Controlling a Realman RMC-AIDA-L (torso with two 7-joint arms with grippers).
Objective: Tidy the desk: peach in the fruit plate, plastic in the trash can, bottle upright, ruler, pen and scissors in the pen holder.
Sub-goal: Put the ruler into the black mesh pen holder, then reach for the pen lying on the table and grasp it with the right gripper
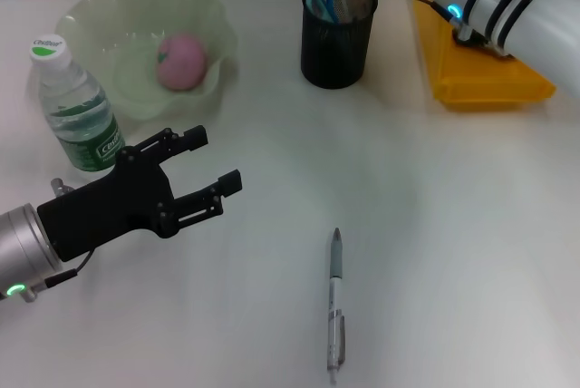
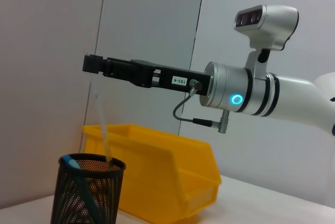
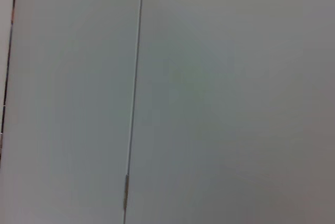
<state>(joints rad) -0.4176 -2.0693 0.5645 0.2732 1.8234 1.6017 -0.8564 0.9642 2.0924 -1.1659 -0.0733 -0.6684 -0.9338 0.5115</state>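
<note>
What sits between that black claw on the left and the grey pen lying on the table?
Nothing: in the head view only bare white table separates the open left gripper from the grey pen.

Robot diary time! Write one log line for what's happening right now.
left gripper open, hovering near bottle | right gripper over pen holder, ruler going in | pen on desk | peach in plate

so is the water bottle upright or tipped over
Upright: the bottle stands on its base beside the fruit plate, cap on top.

Peach (image 1: 182, 62) in fruit plate (image 1: 109, 7), bottle (image 1: 76, 107) just left-front of it, pen (image 1: 335, 302) well in front of pen holder (image 1: 338, 34).
</note>
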